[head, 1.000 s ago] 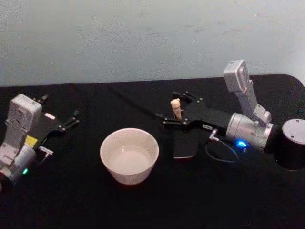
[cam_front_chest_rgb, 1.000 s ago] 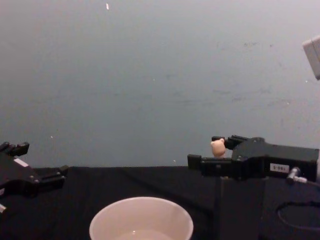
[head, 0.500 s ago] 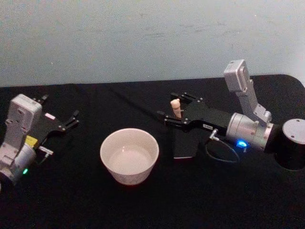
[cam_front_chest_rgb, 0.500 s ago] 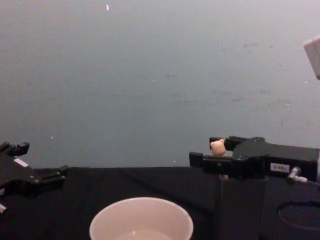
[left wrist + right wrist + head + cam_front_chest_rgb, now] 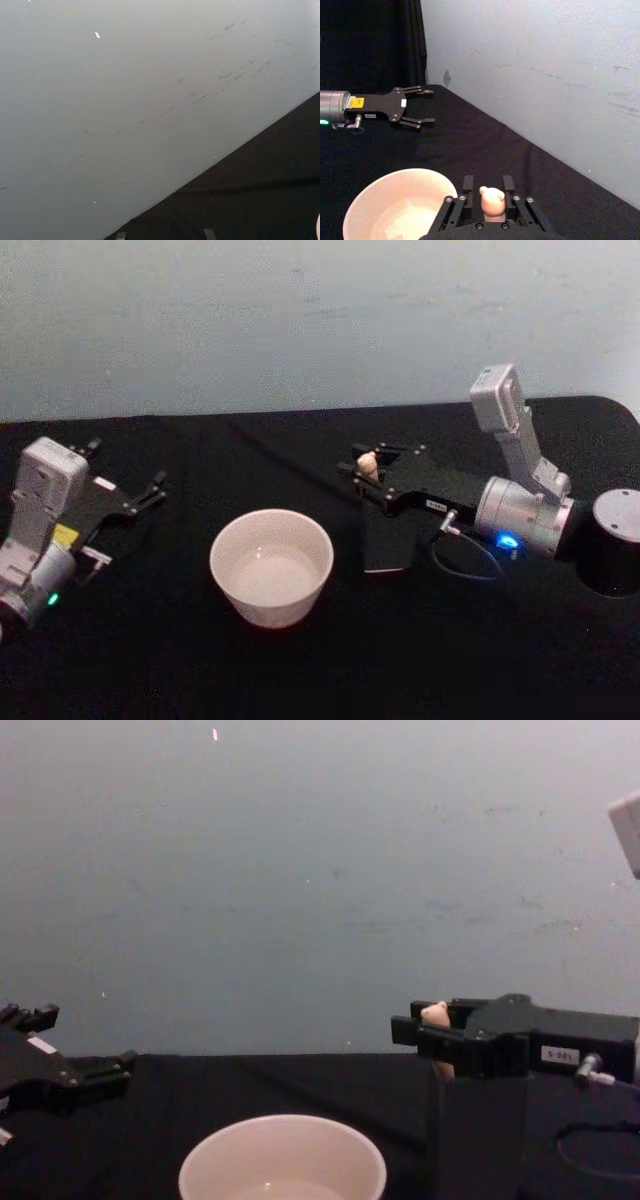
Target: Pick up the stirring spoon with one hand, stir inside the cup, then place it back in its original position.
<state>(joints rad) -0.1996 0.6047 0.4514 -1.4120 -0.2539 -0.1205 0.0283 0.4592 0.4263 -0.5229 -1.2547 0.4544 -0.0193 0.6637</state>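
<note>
Head: right claw (image 5: 353,461) is closing on the stirring spoon's handle, over the dark holder (image 5: 388,540), right of the cup (image 5: 271,590). Left claw (image 5: 150,490) spread, parked on the left above the table (image 5: 150,660).
Right wrist: bear head sits between the closing fingers, cup near.
Chest: spoon upright, lower part hidden by the holder, apart from the cup.

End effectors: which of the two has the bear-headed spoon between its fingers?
The right end effector, above the dark holder: its fingers are closing on the stirring spoon. The left end effector is open and holds nothing.
</note>
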